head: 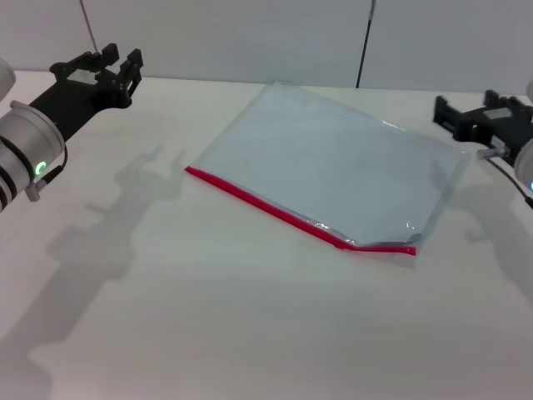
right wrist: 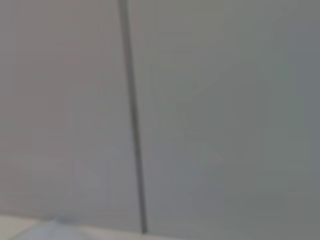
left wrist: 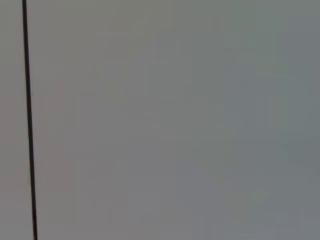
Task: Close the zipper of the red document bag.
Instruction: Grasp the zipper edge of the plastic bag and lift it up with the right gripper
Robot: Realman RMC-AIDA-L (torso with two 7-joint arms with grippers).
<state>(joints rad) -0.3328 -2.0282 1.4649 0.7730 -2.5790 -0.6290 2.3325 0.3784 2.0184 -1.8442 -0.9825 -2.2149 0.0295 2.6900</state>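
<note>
The red document bag (head: 333, 158) lies flat on the white table (head: 208, 325), a translucent pale blue-grey pouch turned at an angle. The zipper (head: 258, 204) is the thin red strip along its near long edge, running from the left corner to the right corner. Near the right end the edge bulges up a little. My left gripper (head: 119, 60) hovers open at the far left, well away from the bag. At the far right my right gripper (head: 447, 114) hangs just beyond the bag's right corner, touching nothing. Only the right wrist view shows a bit of the bag.
Both wrist views show a grey wall with a dark vertical seam (left wrist: 28, 120) (right wrist: 132, 120). The same wall stands behind the table in the head view. The arms cast shadows on the table at left and right.
</note>
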